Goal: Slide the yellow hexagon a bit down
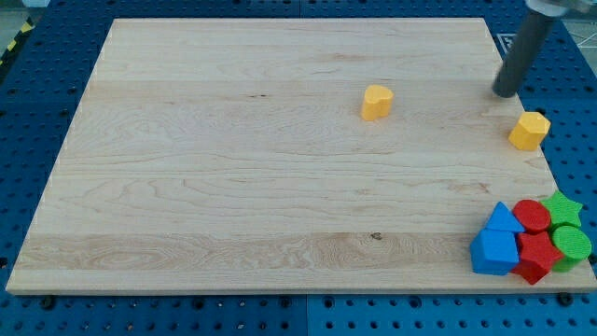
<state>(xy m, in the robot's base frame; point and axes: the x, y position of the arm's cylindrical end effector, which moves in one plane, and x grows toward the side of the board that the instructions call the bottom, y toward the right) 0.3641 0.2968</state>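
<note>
A: Where is my tip [506, 92] being held?

B: It is being held near the bench's [233, 187] right edge, just above and to the view's left of the yellow hexagon [529, 131], apart from it. No pincer is being carried; the rod is ending bare, so nothing is being gripped.

A: How is the step best being done?

B: The tip is probably being lined up over the hexagon's top side first, since a push from the upper left would be sending the block off the bench's right edge. A short, straight stroke toward the view's bottom is being called for.

A: What is being counted?

B: Two yellow blocks: the hexagon and a yellow heart [377, 102]. Bottom right, a cluster [530, 240] is being seen: two blue, two red, two green.
</note>
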